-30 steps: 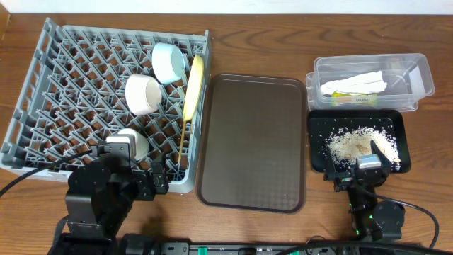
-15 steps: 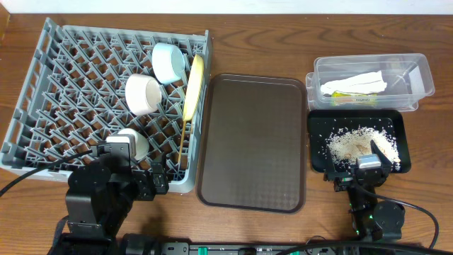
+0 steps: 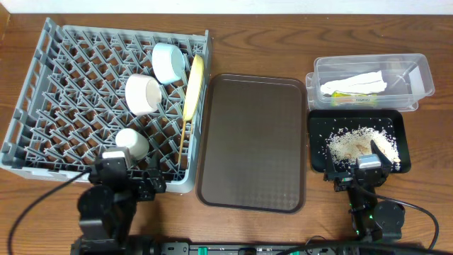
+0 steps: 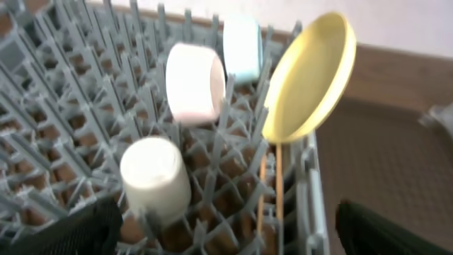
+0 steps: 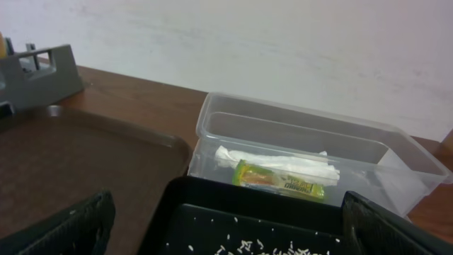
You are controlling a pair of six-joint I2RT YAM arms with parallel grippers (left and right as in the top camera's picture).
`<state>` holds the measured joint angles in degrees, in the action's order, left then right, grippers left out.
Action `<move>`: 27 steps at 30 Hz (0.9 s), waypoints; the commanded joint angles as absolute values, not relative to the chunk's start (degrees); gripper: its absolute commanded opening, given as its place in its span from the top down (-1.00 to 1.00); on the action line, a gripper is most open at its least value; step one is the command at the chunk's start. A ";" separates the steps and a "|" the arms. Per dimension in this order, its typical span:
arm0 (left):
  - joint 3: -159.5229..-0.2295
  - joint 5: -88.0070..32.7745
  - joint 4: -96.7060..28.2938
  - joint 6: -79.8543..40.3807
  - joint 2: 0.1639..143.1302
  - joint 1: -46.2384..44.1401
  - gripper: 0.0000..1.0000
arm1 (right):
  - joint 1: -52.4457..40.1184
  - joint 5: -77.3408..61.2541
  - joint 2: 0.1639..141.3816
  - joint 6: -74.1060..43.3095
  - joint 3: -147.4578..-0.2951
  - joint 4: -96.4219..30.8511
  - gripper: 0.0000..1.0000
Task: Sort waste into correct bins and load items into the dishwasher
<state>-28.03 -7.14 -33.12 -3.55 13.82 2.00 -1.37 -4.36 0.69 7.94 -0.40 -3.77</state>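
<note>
The grey dish rack (image 3: 42,106) holds the light blue bowl (image 3: 168,62), the white bowl (image 3: 144,93), the small white cup (image 3: 132,142), the yellow plate (image 3: 193,86) on edge and the chopsticks (image 3: 184,138). My left gripper (image 3: 129,171) is open and empty at the rack's front edge. Its wrist view shows the cup (image 4: 156,173), both bowls, the plate (image 4: 310,78) and the left gripper (image 4: 226,241). The clear tub (image 3: 417,74) holds the napkin (image 3: 354,83) and the wrapper (image 3: 352,99). The black tray (image 3: 318,152) holds rice scraps (image 3: 361,144). My right gripper (image 3: 357,171) is open and empty at its front edge.
The brown serving tray (image 3: 253,142) lies between the rack and the bins. The right wrist view shows the tub (image 5: 233,120), the wrapper (image 5: 279,179), the black tray's rim (image 5: 191,205) and the right gripper (image 5: 233,237).
My left arm has drawn back toward the table's front edge, away from the cup, which now shows fully in the rack. The right arm has not moved.
</note>
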 commanded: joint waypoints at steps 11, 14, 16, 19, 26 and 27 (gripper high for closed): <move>-2.76 -6.33 1.74 -4.75 1.45 2.94 -0.98 | -1.91 -4.29 0.34 8.43 -0.32 -4.01 -0.98; -0.21 -5.28 5.10 -4.75 0.14 2.94 -0.98 | -1.89 -4.29 0.34 8.43 -0.32 -4.01 -0.98; -0.23 -3.95 3.90 -4.78 0.10 2.94 -0.98 | -1.91 -4.29 0.34 8.43 -0.32 -4.01 -0.98; -0.23 -3.36 0.19 -4.78 0.10 2.94 -0.98 | -1.89 -4.29 0.34 8.43 -0.32 -4.01 -0.99; -0.23 -3.38 -3.81 -4.73 0.08 2.81 -0.98 | -1.91 -4.29 0.34 8.43 -0.32 -4.01 -0.99; -0.23 -3.38 -3.81 -4.73 0.08 2.81 -0.98 | -1.89 -4.29 0.34 8.43 -0.32 -4.01 -0.98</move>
